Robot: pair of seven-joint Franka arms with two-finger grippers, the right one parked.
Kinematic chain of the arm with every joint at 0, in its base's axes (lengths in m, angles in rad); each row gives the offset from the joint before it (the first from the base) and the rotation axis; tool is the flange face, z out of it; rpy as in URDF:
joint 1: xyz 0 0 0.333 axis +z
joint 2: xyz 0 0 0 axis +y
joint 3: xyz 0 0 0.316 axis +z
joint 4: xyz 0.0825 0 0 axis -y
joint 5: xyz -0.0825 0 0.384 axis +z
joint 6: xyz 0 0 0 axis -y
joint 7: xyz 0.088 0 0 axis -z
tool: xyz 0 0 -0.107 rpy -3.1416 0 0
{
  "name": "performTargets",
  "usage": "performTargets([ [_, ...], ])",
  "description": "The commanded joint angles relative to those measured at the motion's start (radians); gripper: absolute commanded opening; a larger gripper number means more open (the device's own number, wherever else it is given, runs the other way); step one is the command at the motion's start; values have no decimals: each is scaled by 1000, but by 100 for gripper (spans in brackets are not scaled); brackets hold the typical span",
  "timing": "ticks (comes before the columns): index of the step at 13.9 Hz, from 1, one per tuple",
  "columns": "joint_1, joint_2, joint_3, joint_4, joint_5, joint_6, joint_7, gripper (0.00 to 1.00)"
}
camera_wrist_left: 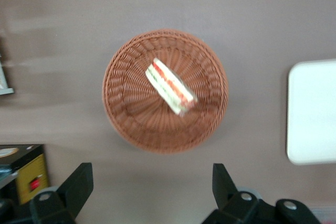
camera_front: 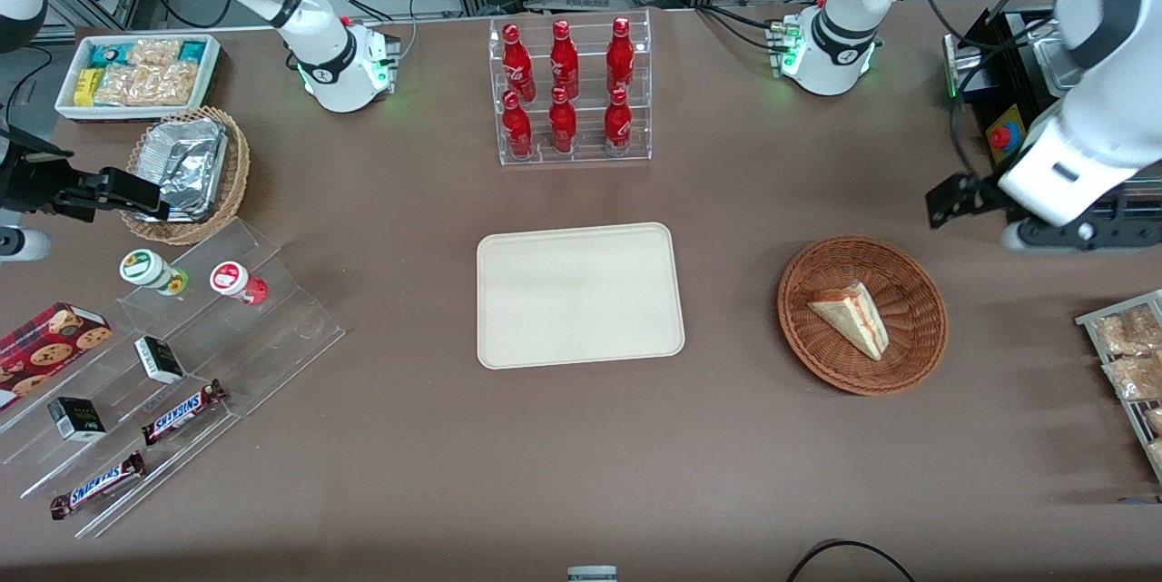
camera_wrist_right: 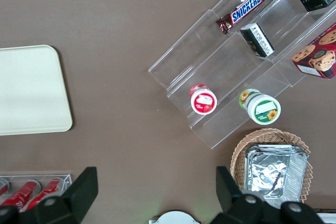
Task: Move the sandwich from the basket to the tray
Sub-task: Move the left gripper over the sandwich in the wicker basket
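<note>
The sandwich, a small white wedge with red and green layers, lies in the round reddish-brown basket. The cream tray lies flat mid-table with nothing on it, beside the basket toward the parked arm's end. My gripper hangs high over bare table, a little farther from the front camera than the basket. It is open wide with nothing between its fingers. In the front view its hand shows under the white arm.
A clear rack of red bottles stands farther from the front camera than the tray. A black box with a red button and a wire rack of packets flank the basket. Stepped acrylic shelves with snacks sit toward the parked arm's end.
</note>
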Motion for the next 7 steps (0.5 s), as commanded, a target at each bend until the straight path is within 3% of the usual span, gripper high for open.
performTargets([
  [1, -12, -16, 3, -135, 16, 145, -129, 100],
  [7, -22, 39, -15, -379, 16, 529, -514, 100],
])
